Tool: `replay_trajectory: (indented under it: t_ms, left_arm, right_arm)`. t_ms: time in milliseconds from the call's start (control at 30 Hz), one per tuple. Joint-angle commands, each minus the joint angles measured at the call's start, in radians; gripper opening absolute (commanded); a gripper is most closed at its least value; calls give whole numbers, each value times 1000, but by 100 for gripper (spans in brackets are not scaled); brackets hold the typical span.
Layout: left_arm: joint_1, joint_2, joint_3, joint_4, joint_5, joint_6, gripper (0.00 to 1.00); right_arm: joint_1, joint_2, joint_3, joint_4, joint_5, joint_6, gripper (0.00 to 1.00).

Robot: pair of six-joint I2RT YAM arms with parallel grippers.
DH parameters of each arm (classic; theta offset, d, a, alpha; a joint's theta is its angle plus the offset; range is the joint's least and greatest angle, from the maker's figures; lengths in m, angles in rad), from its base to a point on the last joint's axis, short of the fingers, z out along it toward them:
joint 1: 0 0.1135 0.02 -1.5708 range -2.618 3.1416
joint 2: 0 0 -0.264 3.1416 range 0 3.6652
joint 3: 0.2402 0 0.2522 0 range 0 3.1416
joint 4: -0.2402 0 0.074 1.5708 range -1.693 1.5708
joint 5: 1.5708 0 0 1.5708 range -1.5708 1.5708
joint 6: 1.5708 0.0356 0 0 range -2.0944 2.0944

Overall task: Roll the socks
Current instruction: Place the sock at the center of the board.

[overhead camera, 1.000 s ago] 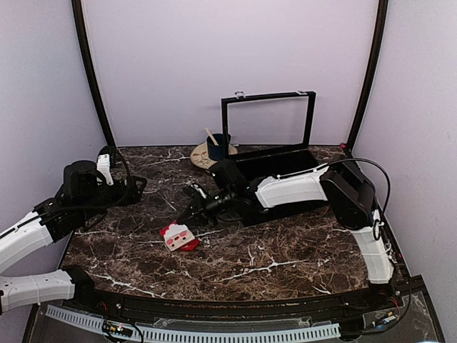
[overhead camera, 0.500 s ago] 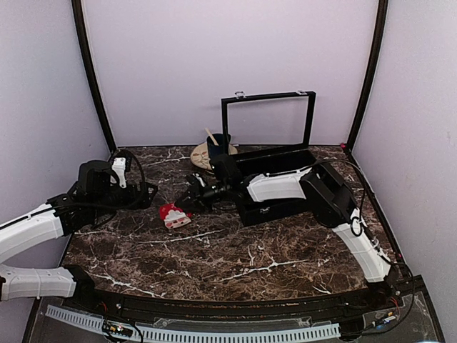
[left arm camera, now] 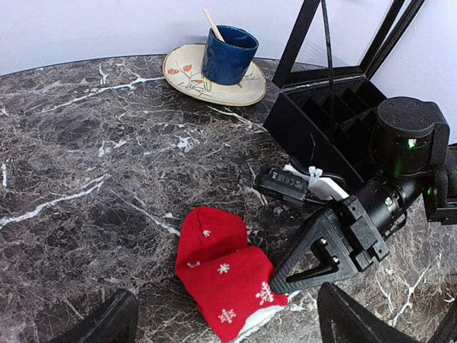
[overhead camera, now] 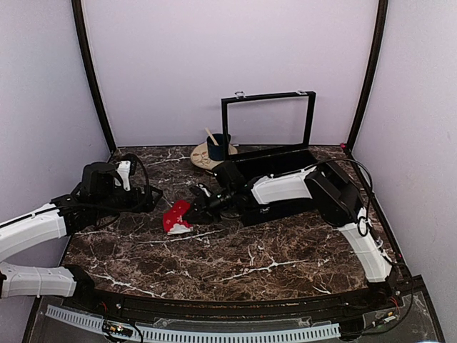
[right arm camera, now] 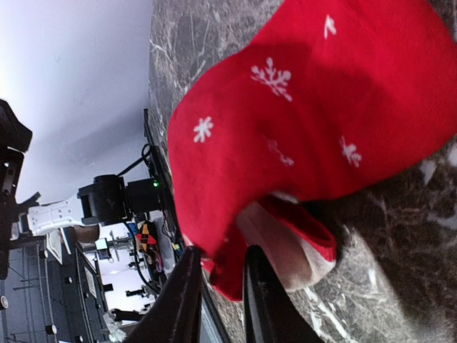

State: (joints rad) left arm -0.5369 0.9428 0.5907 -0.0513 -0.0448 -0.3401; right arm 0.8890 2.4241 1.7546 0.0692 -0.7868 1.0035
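**Right pincer** (overhead camera: 194,209): jaws nearly together, slightly parted at one edge of the socks (overhead camera: 176,216). The right wrist view shows a fold of red cloth with white lining just beyond the two fingers (right arm camera: 187,300). The rest of the socks spreads ahead of this pincer on the table (overhead camera: 271,264). The socks are red with small white snowflake marks and are folded over on themselves.

**Left pincer** (overhead camera: 146,199): jaws wide apart, holding nothing. The socks lie just ahead of it, in line with the gap between its fingers, and do not touch them. The right pincer faces it from the far side of the socks. The left pincer is well above the marble.

**Box** (overhead camera: 289,211): black, divided into compartments. It stands behind the right pincer, alongside that arm's forearm. Its lid (overhead camera: 268,121) stands upright at the back.

**Mug** (left arm camera: 228,56): dark blue, standing on a plate (left arm camera: 207,75), with a stick (left arm camera: 213,25) leaning inside it. It sits well beyond both pincers near the back wall, just beside the box corner and apart from the socks.
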Motion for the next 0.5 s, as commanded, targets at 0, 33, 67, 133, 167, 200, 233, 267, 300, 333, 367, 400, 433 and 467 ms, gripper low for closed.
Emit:
replay_trajectory:
  t_ms: [0,33,67,133,167,200,233,267,300,333,367,400,433,467]
  left_arm:
    - [-4,20,-21,27,48,-25,89]
    - [-5,27,-22,30,54,-29,89]
    - [-6,34,-23,31,62,-34,89]
    - [-6,50,-22,26,75,-45,89]
    - [-5,58,-21,24,81,-52,89]
    - [-6,64,-22,23,86,-58,89]
    - [-6,71,-23,22,90,-66,89]
    - [-5,79,-24,20,94,-70,90]
    - [-6,87,-23,18,97,-74,90]
    - [-6,98,-23,19,101,-78,90]
    - [-5,107,-22,20,103,-82,90]
    - [-5,118,-21,22,106,-83,90]
    - [-6,132,-18,26,107,-84,90]
    - [-6,148,-15,32,108,-83,90]
  right_arm:
    - [45,-82,-48,-107,5,-133,21]
    - [49,-91,-59,-120,10,-149,21]
    - [53,-99,-67,-135,18,-163,21]
    - [59,-115,-81,-166,29,-196,22]
    - [62,-124,-86,-185,33,-212,23]
    - [64,-131,-90,-205,36,-231,23]
    - [66,-140,-93,-231,40,-250,24]
    - [69,-148,-94,-258,50,-273,24]
    - [71,-159,-95,-288,60,-295,25]
    - [72,-167,-96,-316,75,-317,25]
    - [73,-176,-98,-341,86,-335,25]
    - [75,-188,-103,-364,107,-353,26]
    - [77,-204,-108,-378,126,-368,26]
    - [79,-221,-118,-385,145,-379,26]
